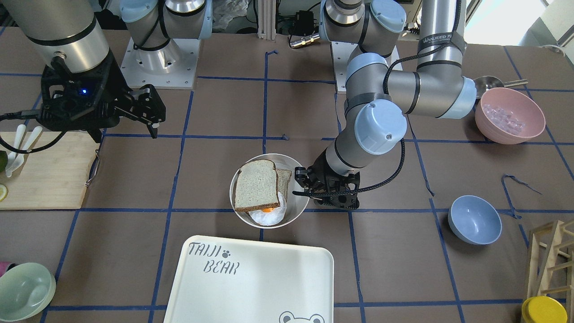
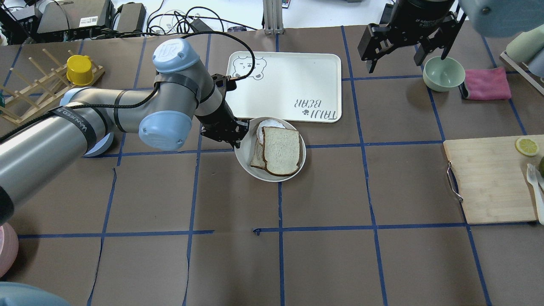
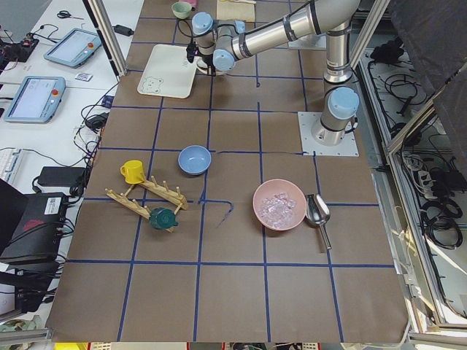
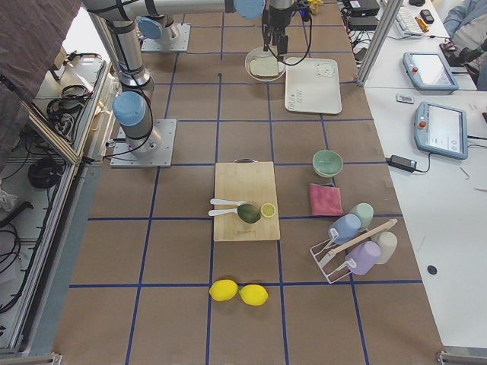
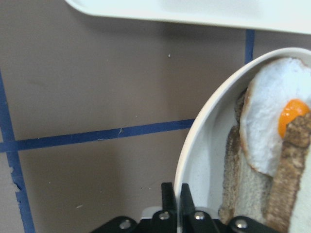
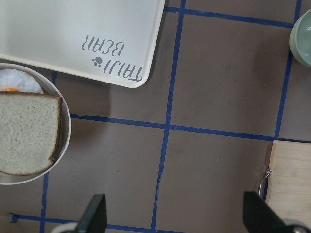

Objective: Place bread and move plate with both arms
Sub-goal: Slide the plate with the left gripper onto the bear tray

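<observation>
The bread (image 1: 255, 186), a domed slice with a dark crust, lies in the round cream plate (image 1: 293, 211) on top of a fried egg (image 1: 269, 216) and a paler slice (image 1: 284, 177). It also shows in the overhead view (image 2: 280, 151) and the right wrist view (image 6: 26, 133). My left gripper (image 1: 298, 183) is low at the plate's edge. In the left wrist view (image 5: 175, 191) its jaws are nearly together, pinching the plate's rim (image 5: 194, 141). My right gripper (image 2: 408, 55) is open and empty, held high and well away from the plate (image 2: 244, 157).
The white "TAIJI BEAR" tray (image 2: 284, 80) lies just beyond the plate. A pale green bowl (image 2: 444, 72) and pink cloth (image 2: 486, 83) sit to the right of the tray. A cutting board (image 2: 493, 178), a blue bowl (image 1: 474, 220) and a pink bowl (image 1: 509, 114) stand farther off.
</observation>
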